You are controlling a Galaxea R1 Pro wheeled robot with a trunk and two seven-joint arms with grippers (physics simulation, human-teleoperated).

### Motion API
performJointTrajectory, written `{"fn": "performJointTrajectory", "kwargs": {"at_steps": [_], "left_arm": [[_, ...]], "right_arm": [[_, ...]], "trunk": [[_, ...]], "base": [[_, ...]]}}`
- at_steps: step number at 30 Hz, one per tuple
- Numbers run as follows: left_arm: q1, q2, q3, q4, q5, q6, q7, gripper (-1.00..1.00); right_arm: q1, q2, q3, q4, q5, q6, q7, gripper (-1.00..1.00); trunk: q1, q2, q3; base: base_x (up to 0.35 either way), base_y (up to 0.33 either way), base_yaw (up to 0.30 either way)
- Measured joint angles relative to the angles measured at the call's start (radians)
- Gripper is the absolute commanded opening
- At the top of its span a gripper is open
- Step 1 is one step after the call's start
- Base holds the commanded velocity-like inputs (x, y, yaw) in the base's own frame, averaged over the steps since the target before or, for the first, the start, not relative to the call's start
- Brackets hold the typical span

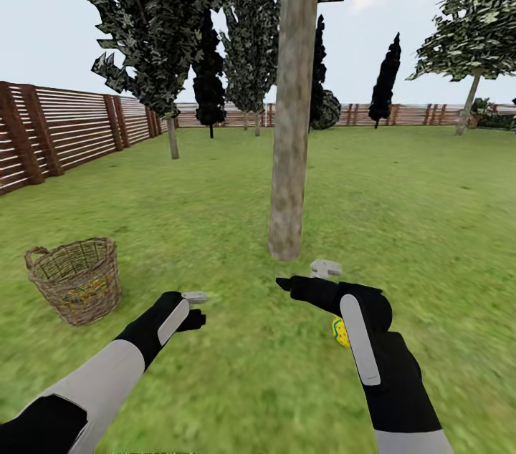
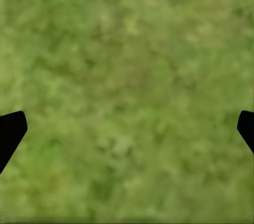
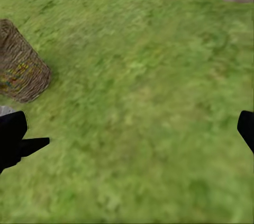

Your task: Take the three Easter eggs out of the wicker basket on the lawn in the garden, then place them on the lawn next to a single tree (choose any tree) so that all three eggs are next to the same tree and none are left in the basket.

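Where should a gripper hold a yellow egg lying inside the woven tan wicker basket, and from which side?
Probably from above, through the open mouth of the tan wicker basket: its woven walls surround the yellow egg on every side. Close the fingers across the egg's rounded middle. Its exact pose is unclear: only yellow patches show through the weave.

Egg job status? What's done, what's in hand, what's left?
Done: one Easter egg lies on the lawn near the tree, partly behind the right arm. In hand: nothing; left gripper and right gripper both open over grass. Left: yellow shows through the wicker basket, so eggs remain; count unclear.
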State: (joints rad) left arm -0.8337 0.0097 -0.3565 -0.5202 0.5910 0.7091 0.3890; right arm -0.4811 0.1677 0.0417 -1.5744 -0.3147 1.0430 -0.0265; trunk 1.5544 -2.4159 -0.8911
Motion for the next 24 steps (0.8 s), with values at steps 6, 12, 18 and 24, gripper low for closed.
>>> {"fn": "performJointTrajectory", "kwargs": {"at_steps": [6, 12, 18, 24], "left_arm": [[0.0, 0.0, 0.0, 0.0, 0.0, 0.0, 0.0, 1.0], [0.0, 0.0, 0.0, 0.0, 0.0, 0.001, 0.0, 1.0], [0.0, 0.0, 0.0, 0.0, 0.0, 0.001, 0.0, 1.0], [0.0, 0.0, 0.0, 0.0, 0.0, 0.0, -0.001, 1.0]], "right_arm": [[0.0, 0.001, 0.0, 0.0, 0.0, 0.0, 0.0, 1.0], [0.0, 0.001, 0.0, 0.0, 0.0, 0.0, 0.0, 1.0], [0.0, 0.0, 0.0, 0.0, 0.0, 0.0, 0.0, 1.0], [0.0, -0.001, 0.0, 0.0, 0.0, 0.0, 0.0, 1.0]], "trunk": [[-0.023, 0.042, 0.012], [-0.046, 0.084, 0.023], [-0.069, 0.126, 0.035], [-0.092, 0.168, 0.047]], "base": [[0.0, 0.0, 0.21], [0.0, 0.0, 0.21], [0.0, 0.0, 0.21], [0.0, 0.0, 0.21]]}}
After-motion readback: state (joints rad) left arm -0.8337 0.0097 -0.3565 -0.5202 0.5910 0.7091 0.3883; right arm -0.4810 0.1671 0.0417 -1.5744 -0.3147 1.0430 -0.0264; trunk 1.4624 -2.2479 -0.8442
